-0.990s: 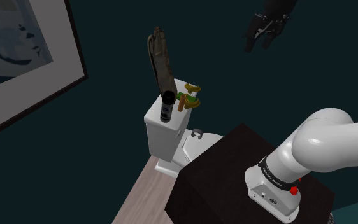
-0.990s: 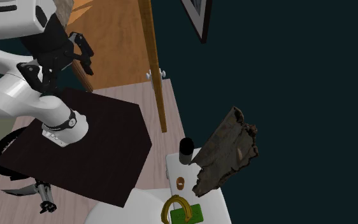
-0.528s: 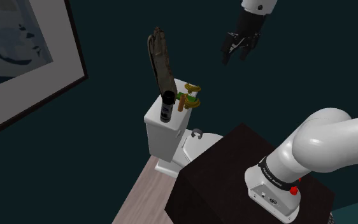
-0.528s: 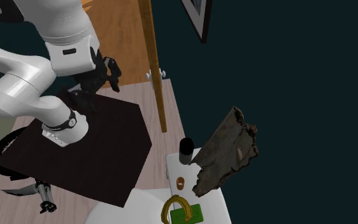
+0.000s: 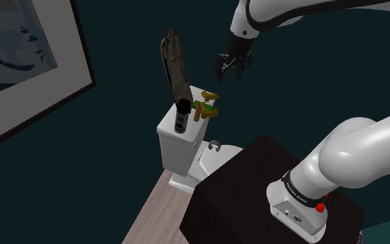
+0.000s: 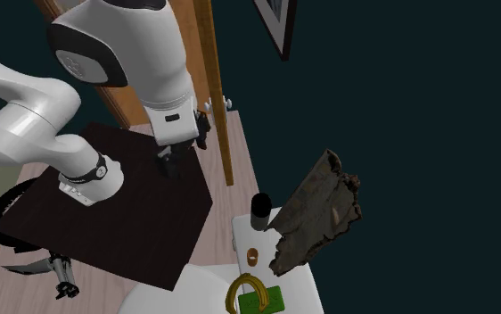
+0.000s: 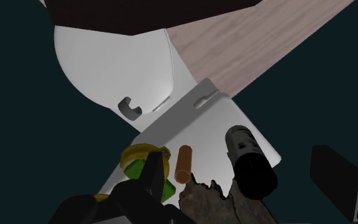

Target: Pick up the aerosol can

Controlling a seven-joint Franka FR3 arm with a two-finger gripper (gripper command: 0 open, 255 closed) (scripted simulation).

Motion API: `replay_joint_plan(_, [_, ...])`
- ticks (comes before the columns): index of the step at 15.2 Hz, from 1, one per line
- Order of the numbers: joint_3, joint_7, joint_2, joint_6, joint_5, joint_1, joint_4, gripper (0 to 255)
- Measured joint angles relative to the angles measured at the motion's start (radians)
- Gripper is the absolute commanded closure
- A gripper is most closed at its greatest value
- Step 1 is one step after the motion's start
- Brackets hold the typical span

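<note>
Aerosol can, upright on the white tank, sits at the shoulder view's eight o'clock from the wide-open gripper; straddle it squarely, clear of the ragged brown piece alongside.

A white toilet stands on pale planks. Its tank carries a ragged brown slab and a green-yellow item.

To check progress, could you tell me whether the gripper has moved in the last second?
Yes: in the shoulder view, the gripper moved left and down, nearer the toilet tank.
</note>
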Motion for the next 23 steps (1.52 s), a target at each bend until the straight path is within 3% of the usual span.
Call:
replay_joint_plan(5, [0.013,0.028,0.17,0.148,0.004,0.005,0.018,0])
replay_joint_plan(10, [0.026,0.058,0.376,0.265,0.002,0.01,0.105,0])
replay_joint_plan(18, [0.03,0.094,0.677,0.402,-0.009,0.02,0.266,0])
replay_joint_plan(23, [0.03,0.108,0.754,0.45,-0.016,0.028,0.295,0])
